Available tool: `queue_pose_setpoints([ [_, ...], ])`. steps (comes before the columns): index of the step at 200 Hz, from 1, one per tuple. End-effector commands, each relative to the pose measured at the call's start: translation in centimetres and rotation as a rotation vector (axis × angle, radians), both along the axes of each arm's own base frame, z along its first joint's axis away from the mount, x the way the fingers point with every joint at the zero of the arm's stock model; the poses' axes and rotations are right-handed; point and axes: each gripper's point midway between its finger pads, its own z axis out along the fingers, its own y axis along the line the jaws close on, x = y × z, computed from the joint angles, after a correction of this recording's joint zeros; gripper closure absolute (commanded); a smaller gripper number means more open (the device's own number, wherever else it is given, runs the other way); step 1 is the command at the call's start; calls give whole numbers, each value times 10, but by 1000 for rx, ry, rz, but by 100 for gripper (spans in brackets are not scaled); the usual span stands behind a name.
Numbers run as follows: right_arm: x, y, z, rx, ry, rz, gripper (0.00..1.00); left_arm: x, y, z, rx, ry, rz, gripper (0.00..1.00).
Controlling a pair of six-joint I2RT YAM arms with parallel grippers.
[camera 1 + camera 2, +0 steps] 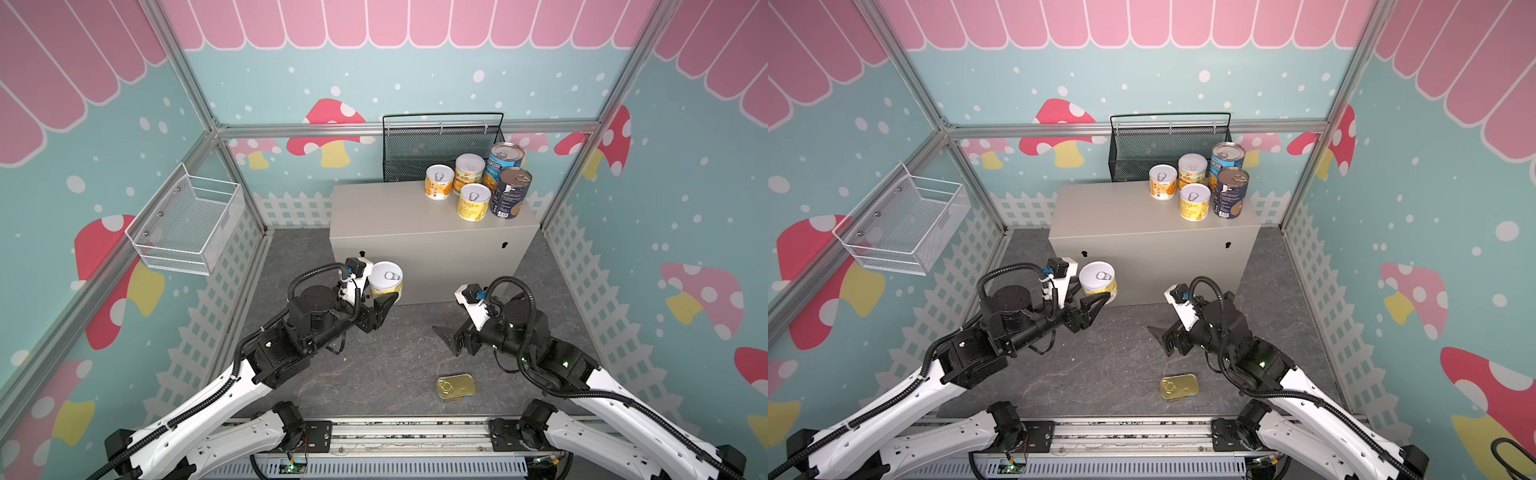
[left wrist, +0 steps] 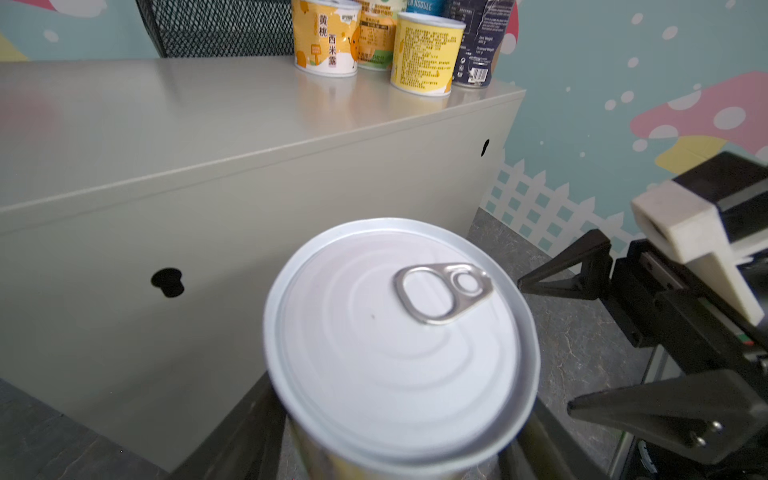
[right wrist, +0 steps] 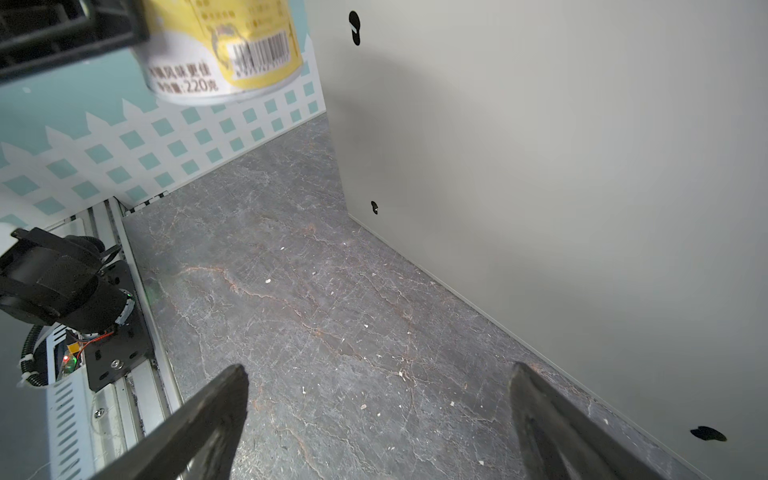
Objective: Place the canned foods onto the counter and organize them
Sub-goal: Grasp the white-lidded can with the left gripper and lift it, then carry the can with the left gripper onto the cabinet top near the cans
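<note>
Holding a yellow tin (image 1: 386, 276) in your left claw (image 1: 387, 294), raised before the counter (image 1: 386, 216).
Its jaws clamp the tin's sides, the counter's front just beyond them. Your right claw (image 1: 448, 341) gapes wide and empty; the flat gold tin (image 1: 456, 387) lies on the floor behind it.

A yellow tin (image 2: 326, 39) reads 黄桃西米露; the held tin (image 3: 224, 54) shows, seemingly, 220克.

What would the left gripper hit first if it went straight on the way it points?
Probably the front wall of the counter: the left gripper holds a yellow can close before it, though depth and height are unclear.
</note>
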Motion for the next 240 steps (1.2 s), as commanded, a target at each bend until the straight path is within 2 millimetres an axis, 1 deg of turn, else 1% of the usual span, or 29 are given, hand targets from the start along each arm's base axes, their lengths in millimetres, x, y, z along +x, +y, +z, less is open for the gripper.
queue_pose_setpoints([
  [1,-2,-4,3,-11,-11,-4,1,3,-9,41,-3,-113,-30,35],
  [26,-4,-8,7,6,-18,-17,1,19,-23,59,8,-160,-21,35],
  [40,-5,-10,11,16,-23,-25,1,28,-33,71,2,-186,-27,35],
  [48,-6,-12,13,19,-25,-31,1,35,-40,72,8,-193,-32,35],
  [58,-5,-15,14,15,-25,-43,1,43,-48,80,9,-207,-35,35],
  [84,-1,-28,8,-39,4,-115,2,66,-64,92,-6,-229,-46,35],
  [92,-1,-31,5,-52,12,-130,2,74,-68,99,-17,-238,-46,35],
  [112,-1,-39,7,-52,6,-163,2,94,-78,108,-38,-240,-56,35],
  [138,-2,-48,15,-32,-15,-195,1,119,-93,110,-38,-237,-67,35],
  [167,-1,-59,17,-43,-16,-251,1,145,-106,108,-40,-225,-75,35],
  [198,0,-65,22,-40,-30,-275,1,170,-114,102,-49,-207,-62,35],
  [240,0,-69,28,-59,-59,-283,1,194,-120,96,-64,-179,-59,35],
])
